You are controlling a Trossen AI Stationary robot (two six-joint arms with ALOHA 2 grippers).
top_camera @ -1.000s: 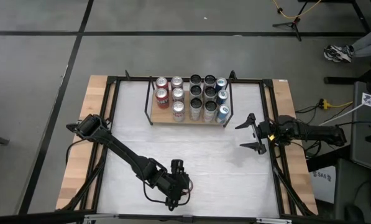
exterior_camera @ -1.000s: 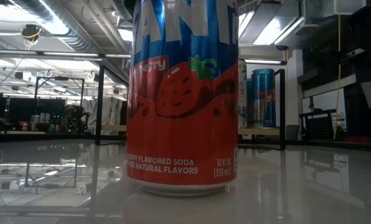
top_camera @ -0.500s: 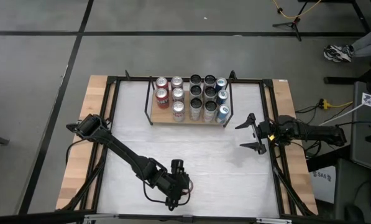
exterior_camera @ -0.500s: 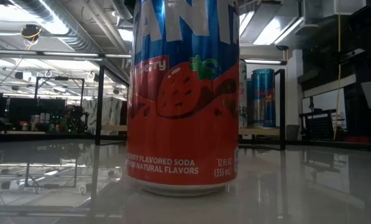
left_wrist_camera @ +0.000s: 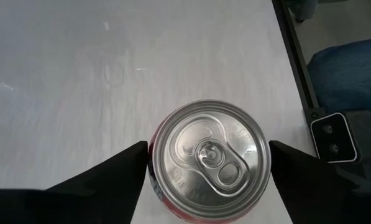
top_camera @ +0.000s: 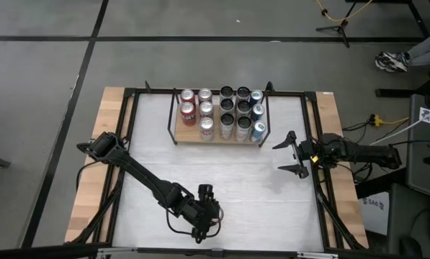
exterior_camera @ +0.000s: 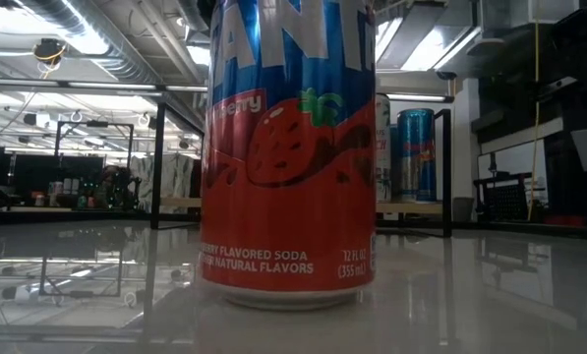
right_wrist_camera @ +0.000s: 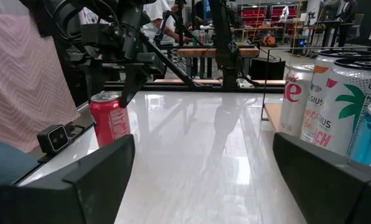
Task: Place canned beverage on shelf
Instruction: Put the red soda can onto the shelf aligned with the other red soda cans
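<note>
The left tool [left_wrist_camera: 204, 171] hangs straight above a red soda can [left_wrist_camera: 209, 163] that stands upright on the white worktop [left_wrist_camera: 110, 74], near its front edge. Its two dark fingers [left_wrist_camera: 110, 180] flank the can, one on each side; whether they touch the can's wall I cannot tell, so the grip is unclear. From table height the can [exterior_camera: 289, 157] fills the view — a strawberry picture on red below a blue band — and its base sits flat on the glossy surface.

Well away from that can, toward the back of the worktop, stands the shelf [top_camera: 218, 139], a small wooden board with thin black rods at its ends. It carries rows of upright cans [top_camera: 222, 114]: red and silver ones on one side, dark-topped ones in the middle, blue ones at the other end.

The right tool [top_camera: 289, 155] waits just off the shelf's blue-can end, near the worktop's right edge, with its fingers spread wide and nothing between them. Past those fingers [right_wrist_camera: 79, 180], the red can [right_wrist_camera: 109, 117] shows far across the worktop under the left arm.
</note>
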